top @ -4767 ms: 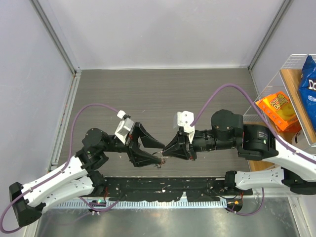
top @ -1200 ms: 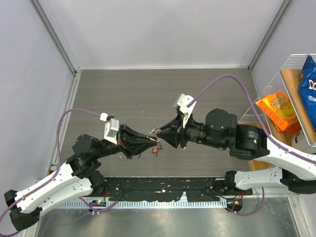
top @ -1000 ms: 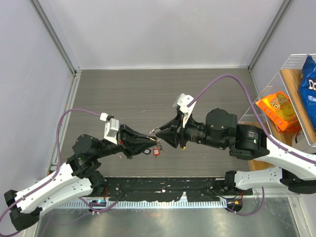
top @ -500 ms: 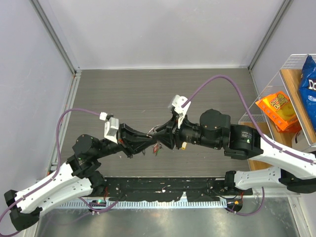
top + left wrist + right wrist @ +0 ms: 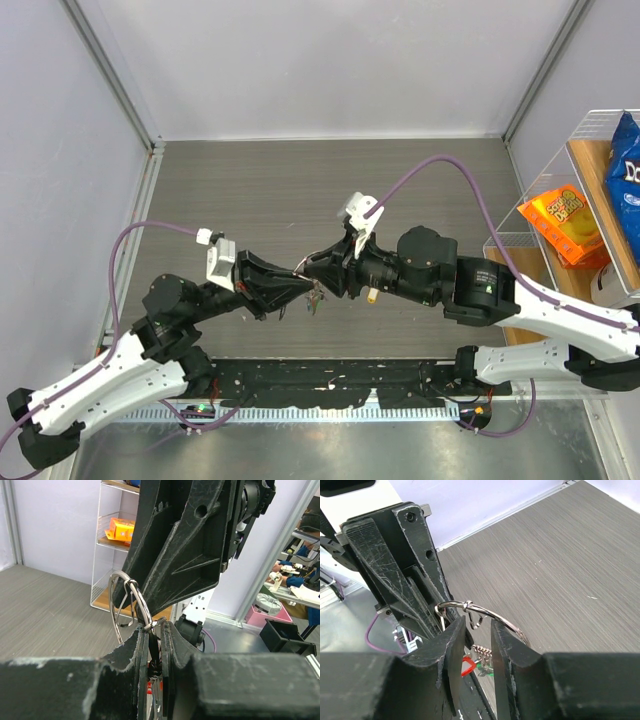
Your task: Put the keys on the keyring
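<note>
Two grippers are being held tip to tip above the middle of the table [image 5: 250,190], the left gripper [image 5: 299,286] pointing right and the right gripper [image 5: 320,271] pointing left. The keyring [image 5: 140,602] is being carried clear of the surface at that meeting point. In the left wrist view its lower end is being pinched between the left fingers [image 5: 134,645], which are pressed almost together. The loop is being presented up and forward out of them, against the inner face of the right gripper's finger. In the right wrist view the keyring is being seen as an arc sweeping just beyond the right fingers [image 5: 451,645], which are being kept a narrow slot apart. Nothing is being gripped in that slot. The keys [image 5: 466,664], a red head and a green one among them, are being dangled just below the tips. Whether they are threaded on cannot be told. The coming move is judged to turn on the free arc. It is lying on the far side of the right fingers, so the right arm is the nearer one for working the wire, with the left serving as clamp.
</note>
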Controlling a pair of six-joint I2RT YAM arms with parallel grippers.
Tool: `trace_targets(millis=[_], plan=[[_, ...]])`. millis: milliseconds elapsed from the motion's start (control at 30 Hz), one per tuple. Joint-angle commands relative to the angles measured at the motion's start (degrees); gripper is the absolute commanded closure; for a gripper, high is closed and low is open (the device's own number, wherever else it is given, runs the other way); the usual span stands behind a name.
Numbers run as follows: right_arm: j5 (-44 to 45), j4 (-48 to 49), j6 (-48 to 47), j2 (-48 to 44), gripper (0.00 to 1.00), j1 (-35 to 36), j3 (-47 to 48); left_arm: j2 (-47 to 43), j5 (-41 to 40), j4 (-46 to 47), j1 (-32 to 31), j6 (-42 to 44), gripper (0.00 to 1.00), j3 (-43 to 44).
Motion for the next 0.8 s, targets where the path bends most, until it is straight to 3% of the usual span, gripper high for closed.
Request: trace_targets(millis=[0,767], plan=[[3.53,4.19,0.22,-1.68,0.67,0.1,-0.66,-1.07,-0.33,3.82,0.1,0.17,1.0,0.66],[1.34,12.98,0.75,-1.24,0.68,0.1,-4.17,-0.72,-0.07,4.52,0.1,-0.27,1.0,0.48]])
